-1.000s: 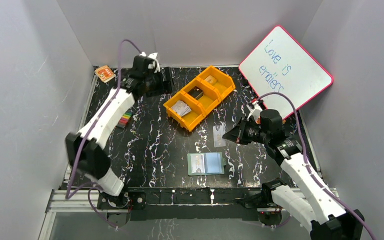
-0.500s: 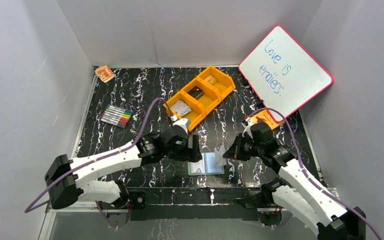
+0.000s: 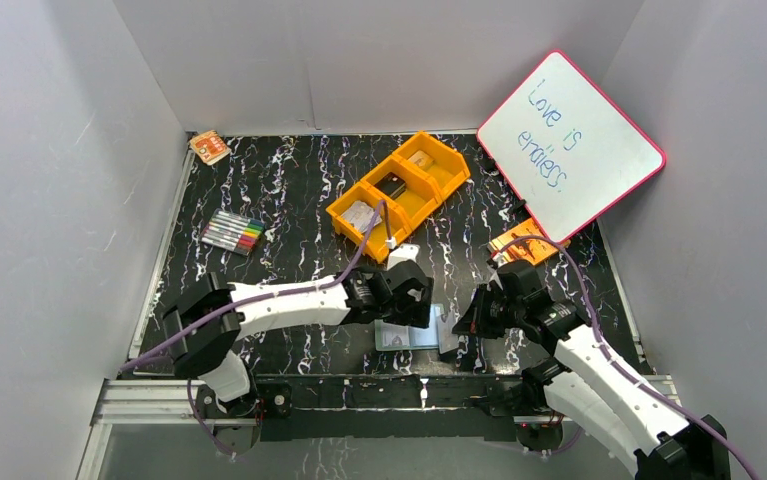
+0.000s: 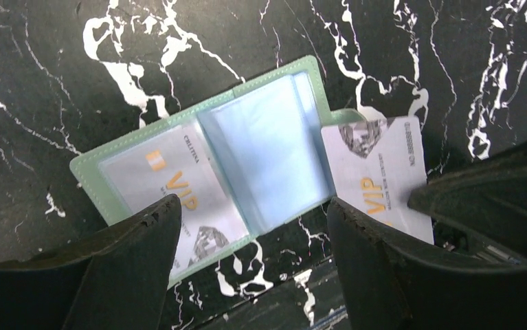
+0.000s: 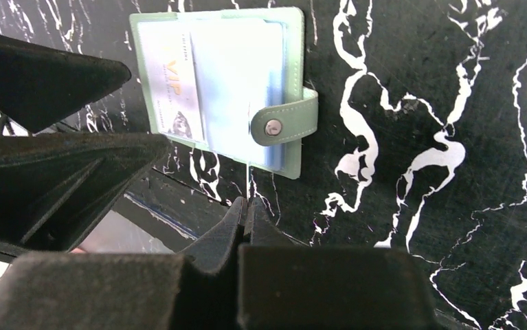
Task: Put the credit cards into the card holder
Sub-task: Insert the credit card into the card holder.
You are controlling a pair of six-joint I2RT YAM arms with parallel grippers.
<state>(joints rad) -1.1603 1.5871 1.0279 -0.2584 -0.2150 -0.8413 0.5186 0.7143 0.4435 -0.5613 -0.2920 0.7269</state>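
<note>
The left arm, a second ago stretched to the far middle of the desk [image 3: 289, 190], now reaches across to the near edge. Its left gripper [image 4: 251, 201] stands wide and holds nothing, one finger [image 4: 133, 265] to each side of the open card holder [image 4: 267, 137]. The silver VIP card [image 4: 377, 172], which was then held above the desk beyond the holder, is still clamped in the right gripper [image 5: 247, 203], whose fingers are pressed together on its near end.

The card holder [image 3: 404, 340] lies open and flat near the front edge, between the two grippers, with its snap tab [image 5: 284, 124] pointing toward the right gripper [image 3: 466, 322]. A second VIP card [image 4: 171, 182] sits in the pocket farthest from the tab. The held card is tilted, and its leading edge meets the tab side of the holder (whether it has entered a pocket cannot be told).

The black desk is veined with white and closed in by plain pale walls. On it sit an orange tray [image 3: 414, 205] holding a pale card [image 3: 362, 214] and a black card [image 3: 391, 186], a row of coloured markers [image 3: 232, 232], an orange packet [image 3: 209, 147] in the far left corner, and a pink-rimmed whiteboard [image 3: 569, 140] propped at the right.
</note>
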